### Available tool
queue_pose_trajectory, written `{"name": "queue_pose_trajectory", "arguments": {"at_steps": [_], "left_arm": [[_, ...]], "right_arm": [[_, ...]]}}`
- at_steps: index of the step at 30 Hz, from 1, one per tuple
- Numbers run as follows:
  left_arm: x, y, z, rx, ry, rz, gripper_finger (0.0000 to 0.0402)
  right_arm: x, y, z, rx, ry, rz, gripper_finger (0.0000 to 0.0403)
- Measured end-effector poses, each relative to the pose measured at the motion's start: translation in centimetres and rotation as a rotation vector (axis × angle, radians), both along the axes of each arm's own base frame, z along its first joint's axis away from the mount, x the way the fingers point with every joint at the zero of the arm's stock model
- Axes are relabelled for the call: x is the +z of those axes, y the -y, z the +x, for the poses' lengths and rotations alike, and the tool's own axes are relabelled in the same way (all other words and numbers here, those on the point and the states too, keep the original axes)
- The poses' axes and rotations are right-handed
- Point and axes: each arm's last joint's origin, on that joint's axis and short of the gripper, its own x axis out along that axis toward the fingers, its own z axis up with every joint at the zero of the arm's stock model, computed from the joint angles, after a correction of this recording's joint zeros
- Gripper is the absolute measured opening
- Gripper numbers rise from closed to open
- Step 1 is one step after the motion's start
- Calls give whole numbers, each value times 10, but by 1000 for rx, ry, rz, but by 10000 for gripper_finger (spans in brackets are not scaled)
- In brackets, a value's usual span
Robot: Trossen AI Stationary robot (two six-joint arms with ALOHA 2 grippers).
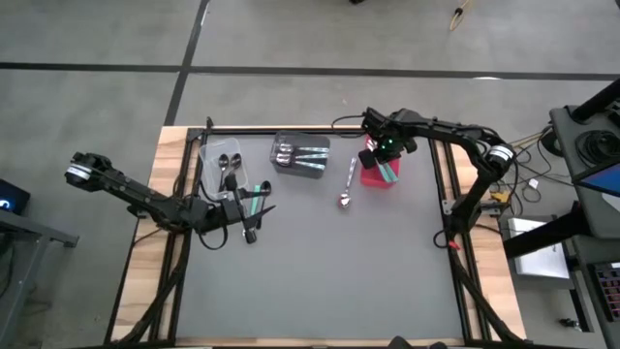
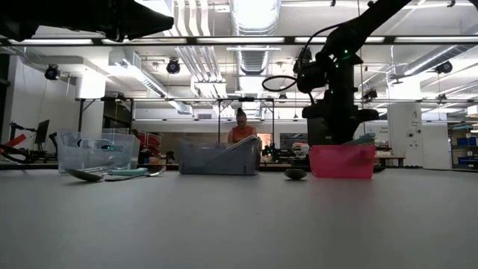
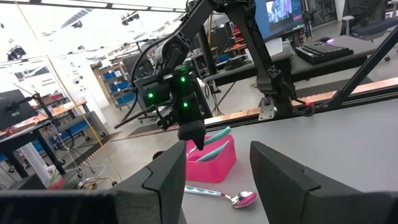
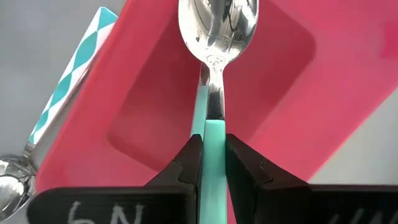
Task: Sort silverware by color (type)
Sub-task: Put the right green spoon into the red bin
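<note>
You had the right arm reaching over the far right part of the desk (image 1: 320,252), its right gripper (image 4: 211,158) clamped on the teal handle of a teal-handled spoon (image 4: 214,37), bowl hanging over the open red bin (image 4: 273,68). Judged step: dropping this spoon in with its own kind; one plain teal-handled spoon (image 4: 68,74) already lay in the bin. To do it well, you would have wanted the bowl inside the bin walls before parting the fingers, low enough that the spoon did not bounce out, then a straight lift clear of the rim. The left arm sat near the desk's left edge, left gripper (image 3: 217,180) with fingers apart and nothing between them, beside the clear bin (image 1: 221,160). Remaining silverware: a silver spoon (image 1: 346,189) lay loose between the grey bin (image 1: 300,155) and the red one, and a few spoons (image 1: 254,204) lay by the left gripper, kinds hard to tell apart.
</note>
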Motion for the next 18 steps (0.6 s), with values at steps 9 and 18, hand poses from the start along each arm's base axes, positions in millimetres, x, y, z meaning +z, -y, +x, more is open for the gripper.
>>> {"name": "queue_pose_trajectory", "arguments": {"at_steps": [9, 18], "left_arm": [[0, 0, 0, 0, 0, 0, 159], [0, 0, 0, 0, -4, 1, 159]], "right_arm": [[-12, 0, -1, 1, 21, -18, 34], [-12, 0, 0, 25, 25, -25, 89]]}}
